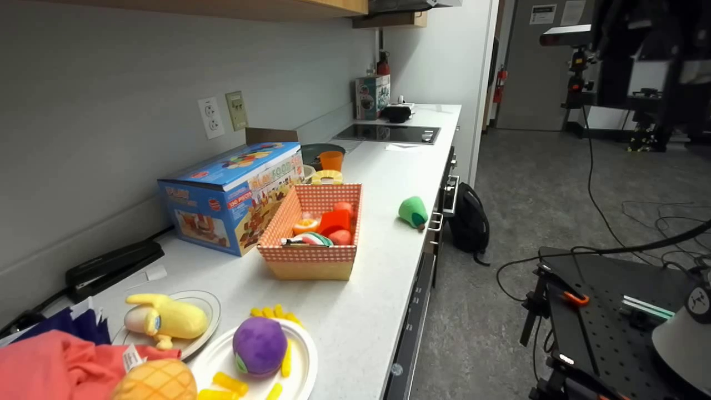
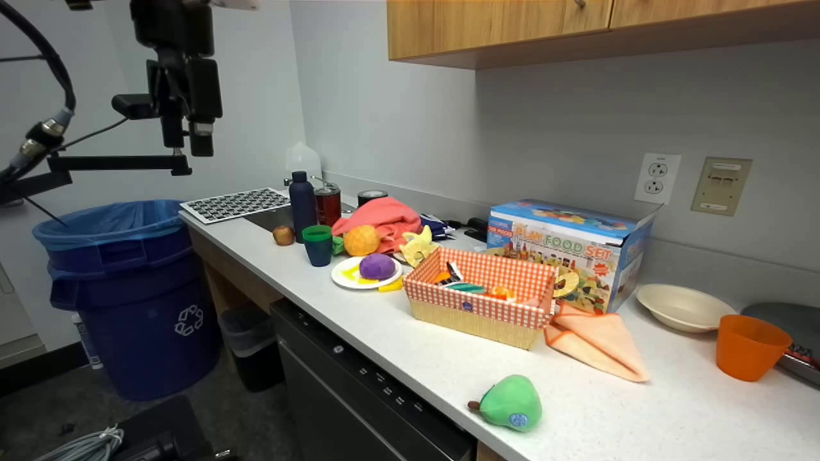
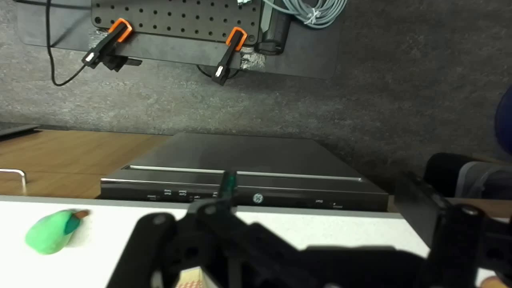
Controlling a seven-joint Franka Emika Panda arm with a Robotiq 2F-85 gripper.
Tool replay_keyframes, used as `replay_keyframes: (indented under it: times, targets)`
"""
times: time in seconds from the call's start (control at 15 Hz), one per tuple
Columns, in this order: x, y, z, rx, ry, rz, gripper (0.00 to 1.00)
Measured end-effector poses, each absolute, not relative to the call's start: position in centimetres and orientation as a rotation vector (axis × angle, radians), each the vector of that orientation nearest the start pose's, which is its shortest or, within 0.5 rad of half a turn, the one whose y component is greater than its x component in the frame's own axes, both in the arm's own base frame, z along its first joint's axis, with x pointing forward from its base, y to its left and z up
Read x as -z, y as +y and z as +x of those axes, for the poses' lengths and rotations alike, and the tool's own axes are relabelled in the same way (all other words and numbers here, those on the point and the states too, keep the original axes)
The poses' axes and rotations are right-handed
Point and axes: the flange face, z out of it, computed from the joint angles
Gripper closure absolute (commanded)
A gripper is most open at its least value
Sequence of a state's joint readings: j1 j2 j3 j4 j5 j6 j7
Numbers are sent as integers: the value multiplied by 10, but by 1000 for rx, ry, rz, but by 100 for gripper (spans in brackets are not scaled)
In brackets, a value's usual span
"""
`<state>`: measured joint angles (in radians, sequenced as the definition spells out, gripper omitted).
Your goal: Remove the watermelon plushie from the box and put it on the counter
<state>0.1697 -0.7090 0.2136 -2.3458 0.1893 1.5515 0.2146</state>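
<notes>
Two fingers (image 3: 420, 212) of the end effector (image 3: 322, 186) stand wide apart; in both exterior views it hangs high above the level of the counter (image 1: 350, 333). Within the chequered box (image 1: 311, 270) lies the watermelon plushie (image 1: 318, 239), its green-and-white rim showing beside red and orange toys (image 1: 335, 222). Just beside the box stands a blue carton (image 1: 194, 216), and a green pear toy (image 1: 412, 210) lies near the counter's front edge.

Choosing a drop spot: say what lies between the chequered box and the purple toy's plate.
Yellow sticks lie between box and plate in both exterior views.
</notes>
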Motion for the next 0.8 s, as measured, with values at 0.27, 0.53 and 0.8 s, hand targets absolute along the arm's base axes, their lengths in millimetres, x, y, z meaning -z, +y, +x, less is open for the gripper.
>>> replay_keyframes:
  times: [0.27, 0.53, 0.8]
  targets:
    - [-583, 104, 334, -99, -56, -3138, 0]
    - [-579, 64, 402, -14, 16, -3180, 0]
    - [-554, 47, 478, 72, 41, -3212, 0]
